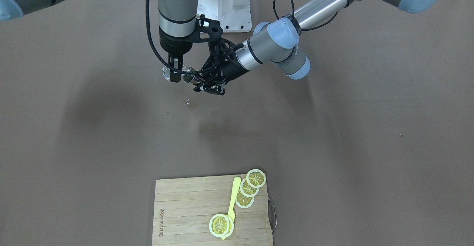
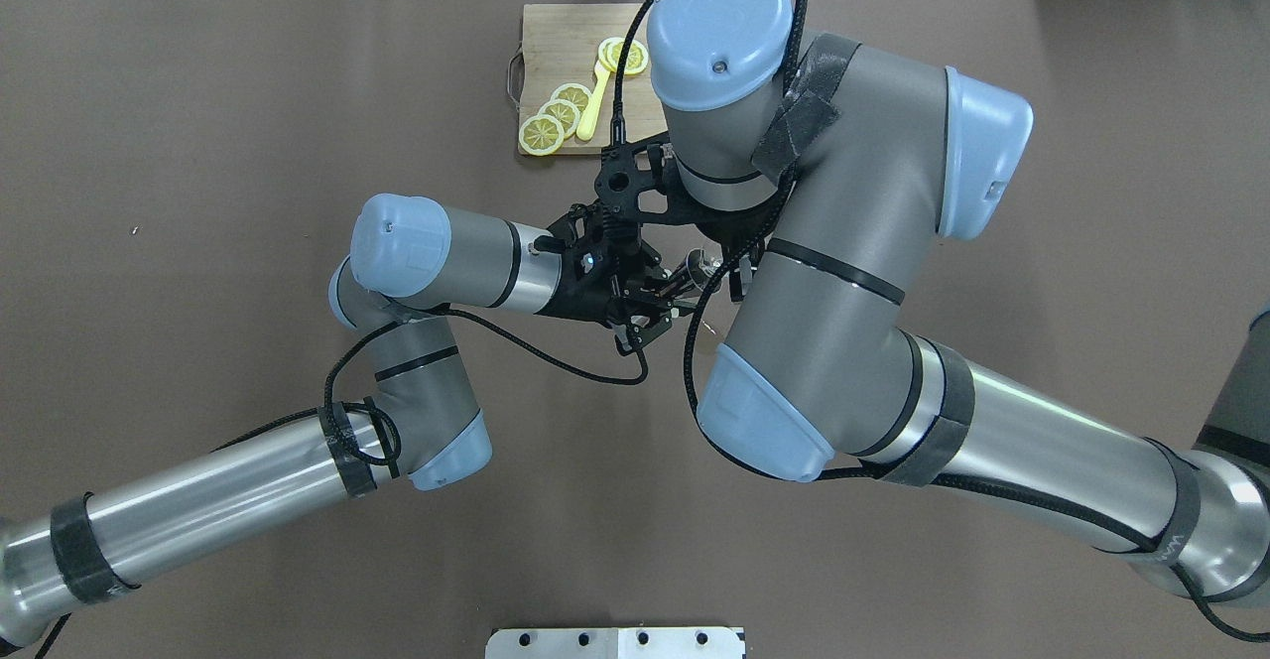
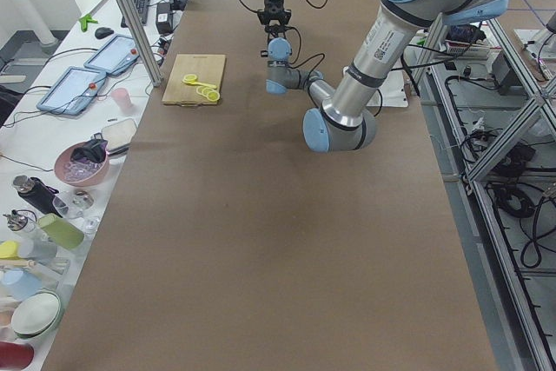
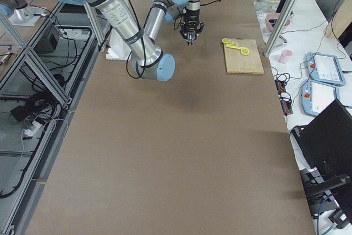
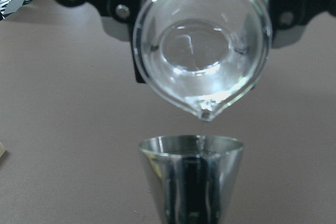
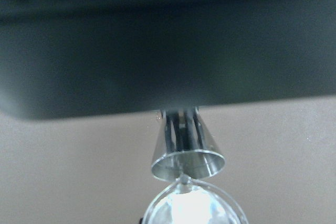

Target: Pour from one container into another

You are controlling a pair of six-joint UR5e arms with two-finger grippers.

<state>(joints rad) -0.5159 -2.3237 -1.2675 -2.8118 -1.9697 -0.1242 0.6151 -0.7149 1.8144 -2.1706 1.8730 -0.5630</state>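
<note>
My right gripper [image 1: 176, 72] points down and is shut on a clear glass beaker [image 5: 202, 61], which is tipped with its spout low. A thin trickle of water falls from the spout into a conical metal cup [image 5: 191, 177] just beneath it. My left gripper [image 1: 200, 82] reaches in sideways and is shut on that metal cup [image 1: 189, 78]. The right wrist view shows the cup [image 6: 188, 153] upright just past the beaker's rim [image 6: 191, 208]. Both containers hang above the brown table [image 1: 333, 127]. In the overhead view my right wrist hides most of the beaker [image 2: 695, 267].
A small water puddle [image 1: 190, 104] and a few drops lie on the table under the grippers. A wooden cutting board [image 1: 185, 209] with lemon slices [image 1: 255, 178] and a yellow spoon [image 1: 234, 194] sits at the far edge. The white robot base [image 1: 226, 5] stands behind.
</note>
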